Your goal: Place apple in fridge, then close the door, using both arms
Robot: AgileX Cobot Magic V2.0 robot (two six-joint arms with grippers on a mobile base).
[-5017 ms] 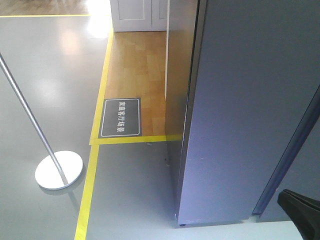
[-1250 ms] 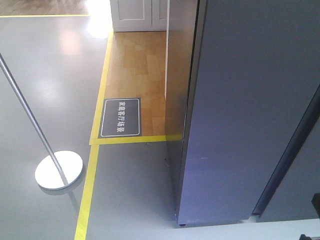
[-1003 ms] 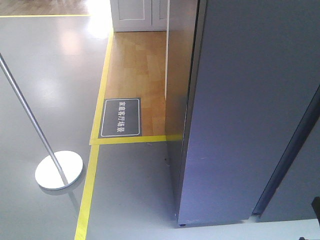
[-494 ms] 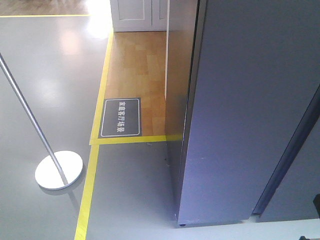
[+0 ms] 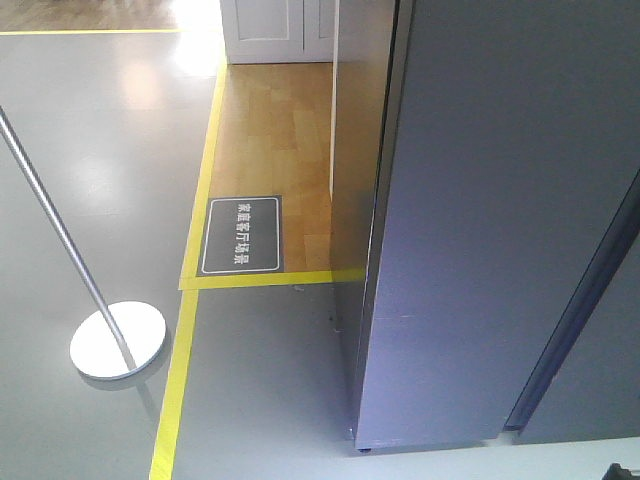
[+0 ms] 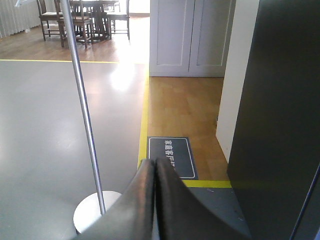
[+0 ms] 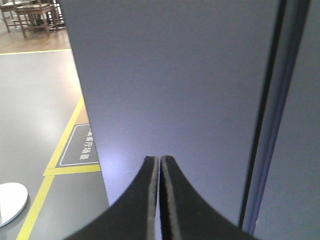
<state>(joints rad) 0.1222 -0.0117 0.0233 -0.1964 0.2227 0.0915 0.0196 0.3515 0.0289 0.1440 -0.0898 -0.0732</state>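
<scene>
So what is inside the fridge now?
That cannot be seen. The fridge shows only its dark outer panels, with the door covering the inside. No apple shows in any view.

A dark floor sign (image 5: 241, 235) with a white border lies on the wooden floor, bearing white Chinese characters reading 家庭客厅场景; no other text is legible.

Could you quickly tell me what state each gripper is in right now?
Left gripper: closed, holding nothing.
Right gripper: closed, holding nothing.

Grey floor (image 5: 270, 390) carries fridge (image 5: 480, 250) and stanchion base (image 5: 118, 341).
</scene>
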